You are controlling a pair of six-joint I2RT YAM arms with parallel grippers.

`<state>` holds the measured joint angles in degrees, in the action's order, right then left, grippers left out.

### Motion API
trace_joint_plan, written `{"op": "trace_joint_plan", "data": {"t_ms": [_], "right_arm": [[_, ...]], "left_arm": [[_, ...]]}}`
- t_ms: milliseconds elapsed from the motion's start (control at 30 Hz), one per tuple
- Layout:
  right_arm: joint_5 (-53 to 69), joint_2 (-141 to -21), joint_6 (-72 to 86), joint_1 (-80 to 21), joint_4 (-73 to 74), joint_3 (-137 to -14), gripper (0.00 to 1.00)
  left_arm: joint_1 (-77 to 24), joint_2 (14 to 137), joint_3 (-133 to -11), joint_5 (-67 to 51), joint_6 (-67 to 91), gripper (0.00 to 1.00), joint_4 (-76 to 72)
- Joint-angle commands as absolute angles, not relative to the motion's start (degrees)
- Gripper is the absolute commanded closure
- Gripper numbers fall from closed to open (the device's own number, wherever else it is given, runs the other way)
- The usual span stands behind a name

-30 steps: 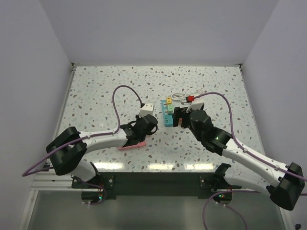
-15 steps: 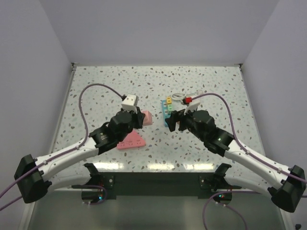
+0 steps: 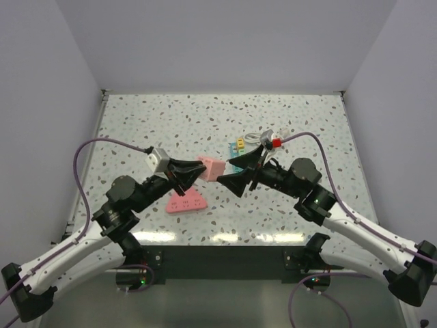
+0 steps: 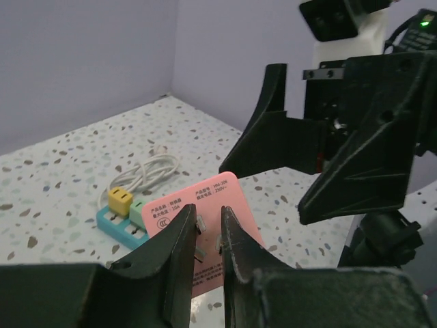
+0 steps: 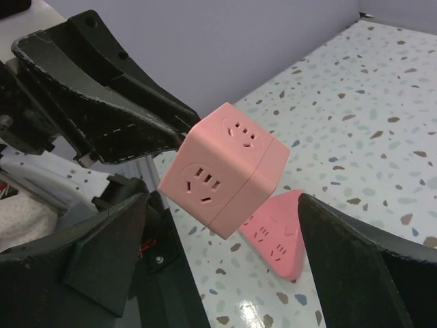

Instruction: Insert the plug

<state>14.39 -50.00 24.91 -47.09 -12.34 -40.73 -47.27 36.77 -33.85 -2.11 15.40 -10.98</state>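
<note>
While its two black fingers pinch the metal prongs on the back of a pink cube-shaped plastic socket adapter (image 3: 211, 168), the left gripper (image 3: 198, 170) holds that cube in the air above the speckled terrazzo table (image 3: 136, 130), clear of the surface. In the left wrist view the closed fingers (image 4: 179, 247) meet at the prongs against the cube's labelled pink face (image 4: 198, 225). The right wrist view shows the same cube (image 5: 225, 167) tilted, with slotted socket faces turned toward that camera and the left gripper's black fingers (image 5: 130, 123) behind it.

Facing it, the right gripper (image 3: 244, 172) has its jaws spread wide and holds nothing; it hangs just beside the cube, apart from it, with the cube in line with the gap between the fingers.

On the table under the cube lies a flat pink triangular plastic power strip (image 3: 187, 201), its socket holes facing up. Behind the right gripper sits a turquoise plastic power strip (image 4: 119, 229) with a yellow plug (image 3: 241, 144) and a pale green plug (image 4: 142, 212) seated in it, and just beyond it a coiled white cable (image 3: 257, 139) with a white plug (image 3: 276, 141) rests on the table.
</note>
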Motion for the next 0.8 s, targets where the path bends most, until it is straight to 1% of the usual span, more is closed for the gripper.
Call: {"op": "trace_joint_plan", "data": {"t_ms": [0,100,200,333,500,767], "right_arm": [[22.41,-50.71,27.69,-46.93,-21.97,-39.9,0.04],[23.29,-49.49,27.69,-46.85,-24.6,-38.94,0.01],[23.9,-47.82,27.25,-46.85,-25.75,-37.71,0.01],[27.59,-47.29,27.94,-46.85,-32.59,-35.6,0.01],[32.85,-46.85,29.35,-46.85,-39.27,-33.93,0.01],[37.44,-47.28,30.93,-46.93,-43.85,-33.49,0.02]], "left_arm": [[-47.02,34.37,-34.01,-12.73,12.83,1.0,-21.79],[-47.02,32.18,-33.58,-16.78,12.39,1.0,-23.99],[-47.02,30.59,-32.87,-20.12,12.92,1.0,-26.36],[-47.02,30.76,-32.08,-26.09,14.15,1.0,-30.84],[-47.02,31.73,-31.82,-28.91,15.2,1.0,-35.15],[-47.11,34.45,-31.46,-32.51,17.83,1.0,-43.84]]}}
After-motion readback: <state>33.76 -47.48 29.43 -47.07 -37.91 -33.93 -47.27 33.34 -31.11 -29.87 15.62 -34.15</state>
